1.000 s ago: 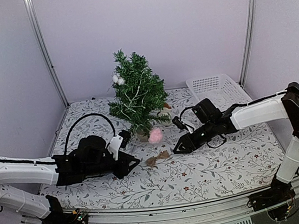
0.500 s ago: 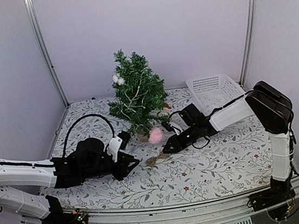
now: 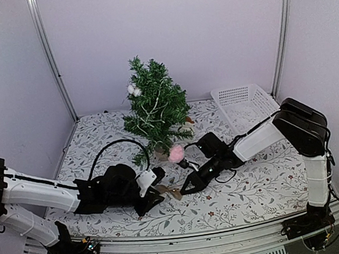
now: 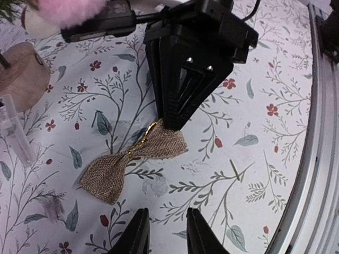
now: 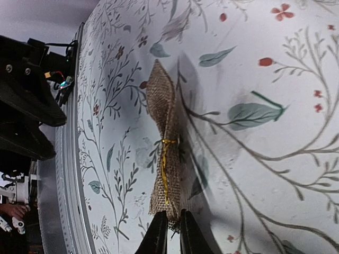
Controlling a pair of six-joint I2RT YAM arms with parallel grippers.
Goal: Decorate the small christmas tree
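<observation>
The small christmas tree (image 3: 155, 107) stands upright at the back middle on its pale stump (image 4: 21, 74), white ornaments on its upper left side. A pink pompom (image 3: 176, 153) lies in front of it. A burlap bow (image 4: 132, 159) tied with gold thread lies flat on the floral mat. My right gripper (image 5: 172, 235) is shut on one end of that bow (image 5: 164, 143), its black fingers (image 4: 175, 106) pointing down at it. My left gripper (image 4: 167, 233) hovers just short of the bow, open by a narrow gap, nothing between its fingers. In the top view both grippers meet at the bow (image 3: 171, 192).
A white slatted basket (image 3: 244, 102) sits at the back right. A clear plastic piece (image 4: 13, 132) lies by the stump. The metal rail (image 4: 318, 132) marks the table's near edge. My left arm (image 5: 26, 106) lies low, close beside the bow.
My right gripper slid left and forward to the bow and closed on its end. My left arm moved right, toward the bow, and its jaws narrowed slightly.
</observation>
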